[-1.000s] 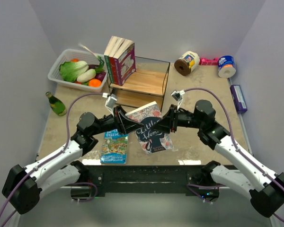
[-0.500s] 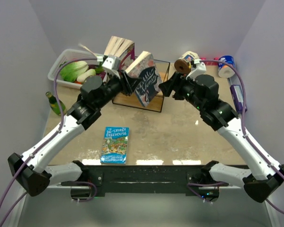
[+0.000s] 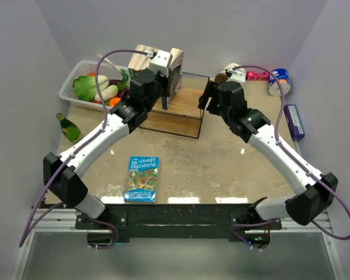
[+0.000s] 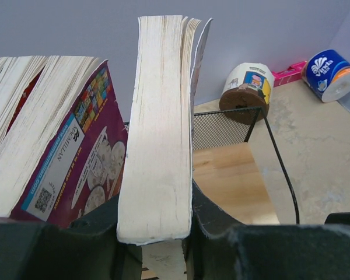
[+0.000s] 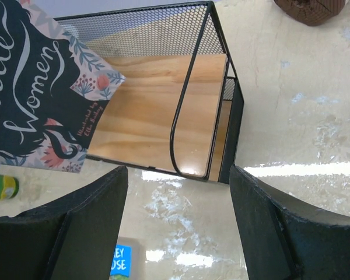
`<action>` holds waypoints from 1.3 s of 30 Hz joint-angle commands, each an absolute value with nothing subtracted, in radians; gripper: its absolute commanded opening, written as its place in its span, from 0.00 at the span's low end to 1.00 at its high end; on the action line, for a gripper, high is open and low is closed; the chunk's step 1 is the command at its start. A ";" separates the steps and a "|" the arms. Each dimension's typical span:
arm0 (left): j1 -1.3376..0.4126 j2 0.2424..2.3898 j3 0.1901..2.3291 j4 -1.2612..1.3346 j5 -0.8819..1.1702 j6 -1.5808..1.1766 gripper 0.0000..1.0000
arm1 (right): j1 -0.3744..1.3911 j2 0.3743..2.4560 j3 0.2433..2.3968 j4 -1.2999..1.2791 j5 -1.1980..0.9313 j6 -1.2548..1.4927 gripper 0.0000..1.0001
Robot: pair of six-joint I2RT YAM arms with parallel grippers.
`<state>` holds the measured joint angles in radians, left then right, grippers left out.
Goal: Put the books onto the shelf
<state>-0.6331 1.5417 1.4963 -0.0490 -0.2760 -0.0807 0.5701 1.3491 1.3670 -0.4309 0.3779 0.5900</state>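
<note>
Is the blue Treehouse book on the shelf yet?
No, the blue Treehouse book lies flat on the table, well apart from the shelf.

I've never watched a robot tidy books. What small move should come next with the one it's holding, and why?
Probably ease the left gripper down until the Little Women book rests on the shelf board, beside the leaning purple book. It is held upright over the board; the right gripper is open.
</note>
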 commanded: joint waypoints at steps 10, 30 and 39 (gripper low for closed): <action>-0.549 1.605 1.591 0.155 -0.261 -0.018 0.00 | 0.528 1.483 1.436 -0.313 0.411 0.578 0.73; -0.511 1.620 1.476 0.261 -0.253 -0.025 0.00 | 0.515 1.569 1.420 -0.245 0.365 0.572 0.29; -0.511 1.629 1.425 0.291 -0.256 -0.034 0.00 | 0.515 1.580 1.413 -0.236 0.354 0.571 0.12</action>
<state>-0.5217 1.6421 1.4216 0.1417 -0.2394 -0.0406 0.5236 1.5795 1.4014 -0.2733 0.3332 0.5827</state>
